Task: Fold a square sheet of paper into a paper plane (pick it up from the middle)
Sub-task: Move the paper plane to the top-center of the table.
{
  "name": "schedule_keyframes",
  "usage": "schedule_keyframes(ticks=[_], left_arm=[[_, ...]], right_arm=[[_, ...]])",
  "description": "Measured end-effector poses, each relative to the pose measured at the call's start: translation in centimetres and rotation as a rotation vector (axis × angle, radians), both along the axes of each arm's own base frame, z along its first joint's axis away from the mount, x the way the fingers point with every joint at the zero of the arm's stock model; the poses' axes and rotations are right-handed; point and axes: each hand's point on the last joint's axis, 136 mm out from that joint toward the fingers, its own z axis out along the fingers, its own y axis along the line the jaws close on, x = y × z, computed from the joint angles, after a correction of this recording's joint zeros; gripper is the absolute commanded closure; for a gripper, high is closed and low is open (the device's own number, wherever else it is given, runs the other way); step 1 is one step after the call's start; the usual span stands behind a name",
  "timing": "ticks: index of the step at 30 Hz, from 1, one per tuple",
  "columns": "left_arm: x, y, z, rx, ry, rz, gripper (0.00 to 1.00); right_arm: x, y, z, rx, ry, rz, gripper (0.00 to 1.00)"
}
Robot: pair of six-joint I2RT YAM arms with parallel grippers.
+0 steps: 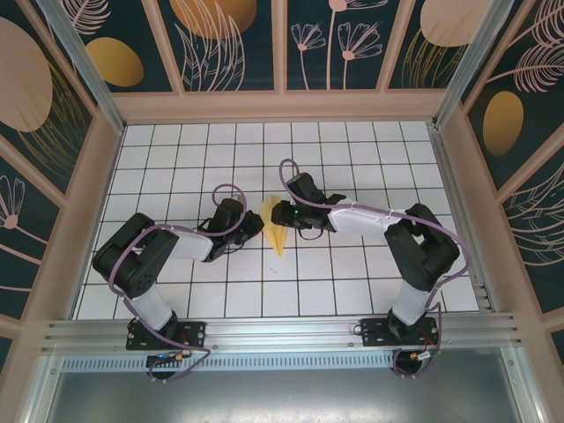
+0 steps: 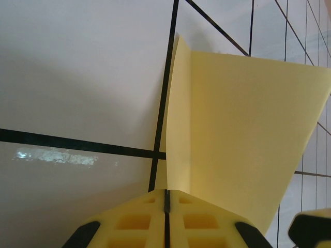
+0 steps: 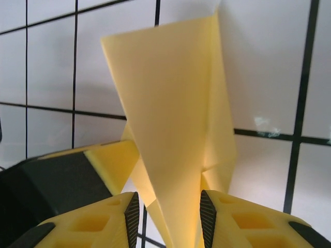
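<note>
- Your left gripper is clenching: its two yellow pads are pressing flat together, and the folded edge of the paper plane is running into the seam between them, so it is gripping the plane.
- Your right gripper is standing with its jaws parted. The narrow part of the plane is passing through the gap between its fingers; you cannot tell whether the pads are touching the paper's edges.
- From above, the plane is sitting between your two grippers, just to the right of the left one and just to the left of the right one, over the white gridded table.
- Its long axis is running from the far side toward the arm bases, with the sharp tip pointing toward the bases and the broad end facing away.
- Ahead of the left fingers, the sheet is fanning out up and to the right, one flap standing up along the crease.
- Ahead of the right fingers, the plane is widening away from the gripper.
</note>
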Motion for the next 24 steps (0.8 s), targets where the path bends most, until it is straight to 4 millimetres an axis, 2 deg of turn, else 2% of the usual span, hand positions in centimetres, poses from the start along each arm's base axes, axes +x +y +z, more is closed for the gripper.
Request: schedule_keyframes(ticks=[9, 24], left_arm=[[0.0, 0.0, 0.0, -0.001, -0.001, 0.0, 0.89], [-0.1, -0.2, 0.1, -0.009, 0.004, -0.011, 0.89]], right_arm=[[-0.5, 0.0, -1.4, -0.026, 0.03, 0.008, 0.56], [-2.2, 1.3, -2.0, -0.032, 0.047, 0.06, 0.51]])
